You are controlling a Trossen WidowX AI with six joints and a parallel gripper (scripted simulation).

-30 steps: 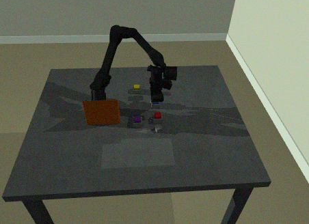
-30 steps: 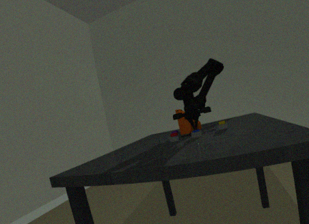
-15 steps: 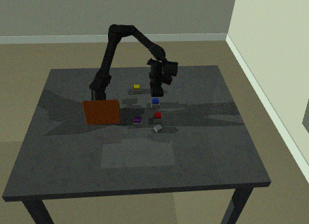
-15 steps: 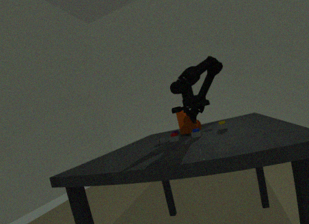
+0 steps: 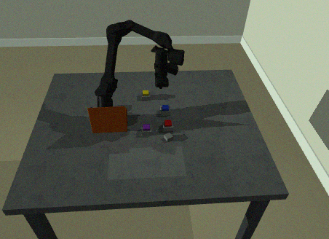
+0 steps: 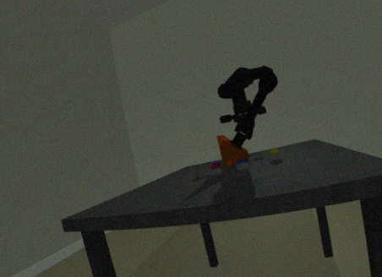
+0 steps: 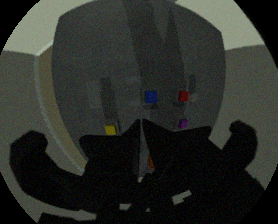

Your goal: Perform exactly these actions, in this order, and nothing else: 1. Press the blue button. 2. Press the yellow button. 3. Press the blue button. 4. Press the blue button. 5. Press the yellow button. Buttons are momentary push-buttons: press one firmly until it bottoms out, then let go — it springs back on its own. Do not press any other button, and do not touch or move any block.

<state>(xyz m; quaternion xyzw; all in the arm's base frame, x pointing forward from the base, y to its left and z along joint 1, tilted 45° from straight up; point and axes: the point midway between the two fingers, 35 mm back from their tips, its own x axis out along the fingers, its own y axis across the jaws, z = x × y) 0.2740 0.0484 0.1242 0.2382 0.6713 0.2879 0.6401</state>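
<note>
- Pincer closed almost fully, fingers nearly together, nothing between them.
- Hanging from the black arm, pointed straight down, raised well above the desk.
- Landmark for all places below: the blue button, on its small grey base near the middle of the desk.
- Pincer tip above a spot behind the blue button, toward the back wall, touching nothing.
- Yellow button behind and to the left of the blue button, apart from it, just left of the pincer tip in the top view.
- Red button just in front of the blue button, on the near side.
- Purple button in front and to the left of the blue button, beside the red one.
- Small grey block further forward still, past the red button.
- Orange block well to the left of the blue button, standing upright just in front of the arm's base.
- In the wrist view: blue button near the middle, red button to its right, purple button below the red, yellow button down to the left; dark pincer body filling the lower half.
- In the exterior view: blue button low beside the orange block, yellow button off to the right, details dim.
</note>
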